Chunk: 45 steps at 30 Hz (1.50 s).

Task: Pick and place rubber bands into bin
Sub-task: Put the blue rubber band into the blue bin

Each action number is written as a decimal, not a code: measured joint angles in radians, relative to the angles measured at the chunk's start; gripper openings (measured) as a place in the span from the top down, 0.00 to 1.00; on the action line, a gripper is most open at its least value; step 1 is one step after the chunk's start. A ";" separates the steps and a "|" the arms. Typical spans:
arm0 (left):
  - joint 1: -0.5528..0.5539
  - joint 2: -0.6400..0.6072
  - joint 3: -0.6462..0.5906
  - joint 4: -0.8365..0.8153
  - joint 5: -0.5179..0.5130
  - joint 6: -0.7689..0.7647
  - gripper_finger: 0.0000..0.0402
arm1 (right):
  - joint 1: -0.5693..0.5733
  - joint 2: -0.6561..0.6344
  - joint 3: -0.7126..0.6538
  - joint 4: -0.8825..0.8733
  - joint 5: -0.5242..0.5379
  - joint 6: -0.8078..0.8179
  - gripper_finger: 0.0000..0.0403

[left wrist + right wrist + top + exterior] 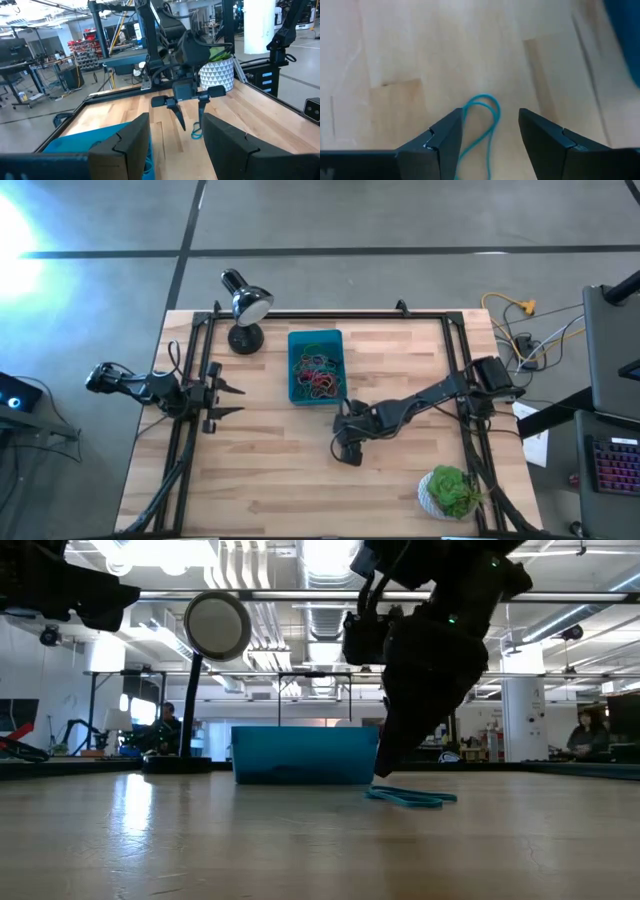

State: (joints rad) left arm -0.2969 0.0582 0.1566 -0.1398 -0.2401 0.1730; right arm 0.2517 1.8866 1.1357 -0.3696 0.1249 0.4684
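The teal bin sits at the table's far middle with several coloured rubber bands lying in it. One blue rubber band lies flat on the wood, just nearer than the bin; it also shows in the low view. My right gripper slants down over this band, open, with one finger on each side of the band's far loop and not touching it. My left gripper waits open and level at the table's left, holding nothing.
A black desk lamp stands at the far left, beside the bin. A green plant in a white pot stands at the near right corner. Black frame rails run along the table's sides. Bare wood lies at the near middle.
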 joint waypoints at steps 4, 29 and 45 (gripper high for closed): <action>0.000 0.000 0.000 0.000 0.000 0.000 0.59 | 0.006 0.000 -0.037 0.046 -0.003 0.003 0.55; 0.000 0.000 -0.002 0.001 0.000 -0.001 0.59 | 0.006 -0.002 -0.131 0.198 0.010 0.052 0.71; 0.000 -0.001 -0.002 0.005 0.000 -0.001 0.59 | 0.013 -0.002 -0.141 0.201 0.013 0.045 0.97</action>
State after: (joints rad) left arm -0.2968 0.0574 0.1551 -0.1345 -0.2401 0.1719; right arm 0.2650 1.8849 0.9951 -0.1688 0.1375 0.5137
